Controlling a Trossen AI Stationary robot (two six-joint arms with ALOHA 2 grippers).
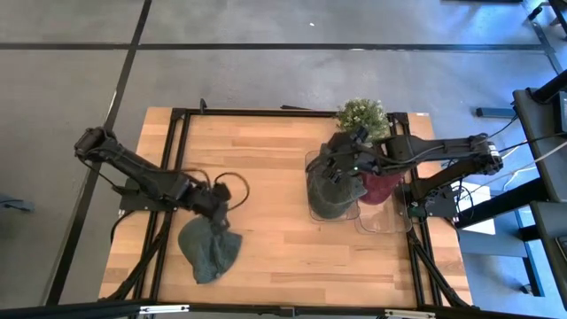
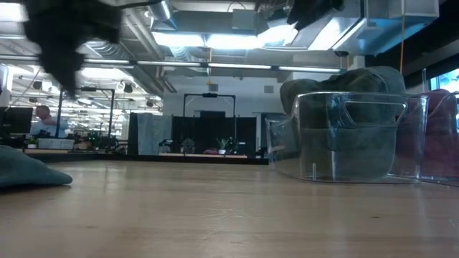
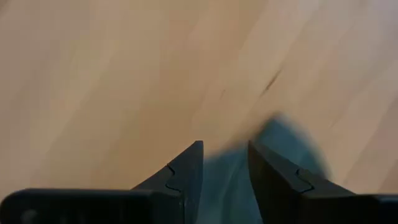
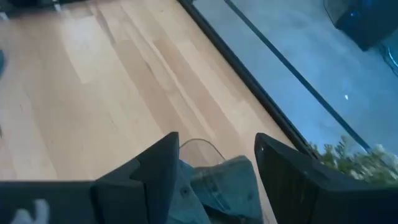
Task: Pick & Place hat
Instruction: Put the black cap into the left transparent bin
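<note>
A dark green hat (image 1: pixel 211 251) lies crumpled on the wooden table near its near-left side; it also shows in the low view (image 2: pixel 29 173). My left gripper (image 1: pixel 220 208) hovers open over the hat's far part, low over the table (image 2: pixel 68 79). Its wrist view shows the hat (image 3: pixel 286 143) below the spread fingers (image 3: pixel 225 146). A second green hat (image 1: pixel 330 199) sits in a clear bin (image 2: pixel 351 172). My right gripper (image 1: pixel 335 173) is open above it, with the hat (image 4: pixel 227 177) below the fingers (image 4: pixel 217 140).
Right of the first bin, a second clear bin (image 1: pixel 390 221) holds a maroon hat (image 1: pixel 381 188). A small green plant (image 1: pixel 361 113) stands at the table's far edge behind the bins. A black frame (image 1: pixel 177 159) runs along the table's sides. Bare wood lies between hat and bins.
</note>
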